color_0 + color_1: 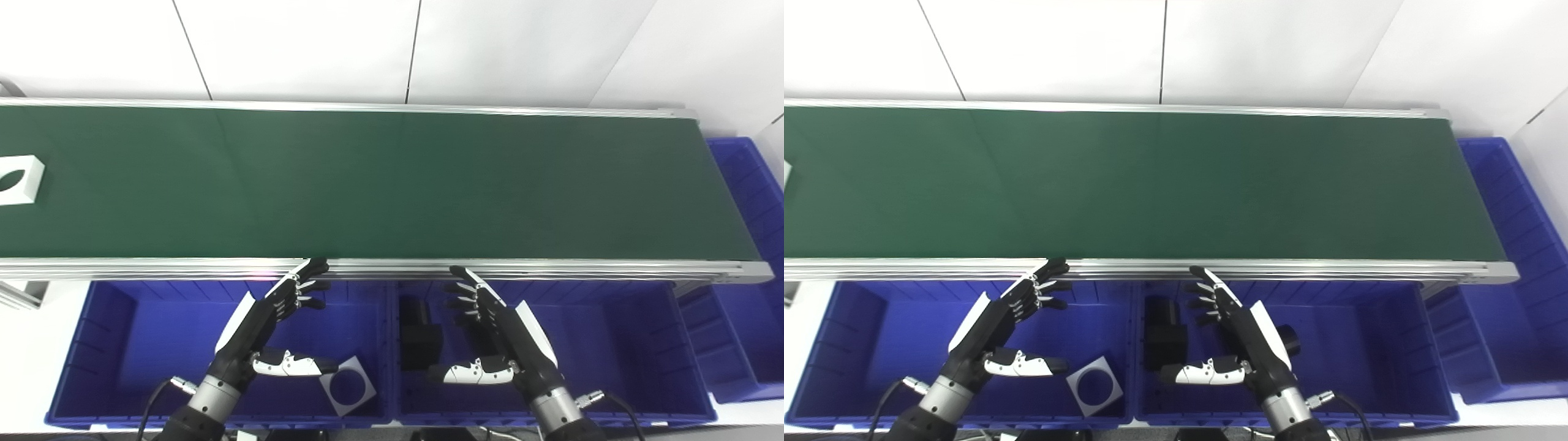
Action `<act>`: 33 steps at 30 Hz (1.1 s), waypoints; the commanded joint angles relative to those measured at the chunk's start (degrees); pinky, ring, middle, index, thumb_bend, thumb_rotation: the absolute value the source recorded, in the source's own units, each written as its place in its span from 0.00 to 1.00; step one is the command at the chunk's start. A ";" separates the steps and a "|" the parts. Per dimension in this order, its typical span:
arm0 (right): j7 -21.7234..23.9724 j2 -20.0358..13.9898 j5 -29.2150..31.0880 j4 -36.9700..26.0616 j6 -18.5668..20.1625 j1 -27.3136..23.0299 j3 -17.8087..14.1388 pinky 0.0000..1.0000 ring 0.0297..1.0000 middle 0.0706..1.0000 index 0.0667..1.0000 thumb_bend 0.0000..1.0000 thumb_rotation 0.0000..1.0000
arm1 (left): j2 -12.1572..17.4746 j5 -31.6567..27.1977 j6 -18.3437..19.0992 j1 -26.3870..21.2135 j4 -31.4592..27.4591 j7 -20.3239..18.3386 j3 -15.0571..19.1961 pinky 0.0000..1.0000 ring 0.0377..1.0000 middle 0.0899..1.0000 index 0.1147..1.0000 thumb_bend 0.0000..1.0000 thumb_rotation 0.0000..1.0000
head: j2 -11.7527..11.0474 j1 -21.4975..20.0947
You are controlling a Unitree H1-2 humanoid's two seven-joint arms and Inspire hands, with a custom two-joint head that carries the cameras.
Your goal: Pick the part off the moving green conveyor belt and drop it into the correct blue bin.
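Note:
A white square part with a round hole (18,179) lies on the green conveyor belt (380,184) at the far left edge of the left eye view. My left hand (269,331) is open and empty above the left blue bin (122,343), just below the belt's near rail. My right hand (496,337) is open and empty above the middle blue bin (612,343). A white square part with a hole (347,386) lies in the left bin. Black parts (421,334) lie in the middle bin.
A third blue bin (747,269) stands at the belt's right end. The belt's aluminium near rail (551,267) runs just above both hands. A white wall stands behind the belt.

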 commanded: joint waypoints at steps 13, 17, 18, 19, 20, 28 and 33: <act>-1.22 0.14 -0.36 0.92 -5.10 -0.05 0.25 0.64 0.75 0.81 0.92 0.83 0.13 | 1.19 0.54 -1.43 -1.06 1.80 3.15 -1.43 0.70 0.81 0.89 0.90 0.82 0.31 | -2.59 0.70; -1.67 0.34 -1.22 2.09 -6.16 -0.27 0.22 0.64 0.75 0.81 0.91 0.83 0.11 | 1.93 1.06 -1.43 -1.76 2.82 4.61 -2.69 0.71 0.81 0.89 0.90 0.82 0.31 | -3.74 0.70; -1.73 0.38 -1.32 2.27 -6.52 -0.30 0.25 0.64 0.75 0.81 0.91 0.83 0.11 | 2.05 0.84 -1.43 -1.88 3.07 4.54 -2.85 0.71 0.81 0.89 0.90 0.82 0.31 | -4.28 0.74; -1.78 0.40 -1.38 2.45 -6.87 -0.33 0.29 0.63 0.75 0.81 0.91 0.83 0.11 | 2.13 0.57 -1.43 -1.95 3.27 4.38 -2.96 0.71 0.82 0.89 0.90 0.82 0.30 | -4.39 0.78; -1.76 0.40 -1.30 2.57 -7.09 -0.36 0.34 0.63 0.75 0.81 0.91 0.83 0.10 | 2.19 0.39 -1.43 -1.98 3.38 4.34 -3.04 0.71 0.82 0.89 0.90 0.82 0.30 | -4.43 0.82; -1.91 0.51 -1.28 2.55 -7.33 -0.25 0.45 0.64 0.76 0.81 0.92 0.83 0.10 | 2.72 0.88 -1.43 -2.33 3.73 5.76 -3.92 0.70 0.81 0.88 0.90 0.84 0.29 | -4.92 1.32; -1.98 0.41 -1.35 2.96 -7.41 -0.31 0.45 0.65 0.76 0.82 0.92 0.83 0.10 | 2.92 1.04 -1.43 -2.43 3.88 6.60 -4.56 0.71 0.81 0.88 0.90 0.84 0.29 | -5.67 1.86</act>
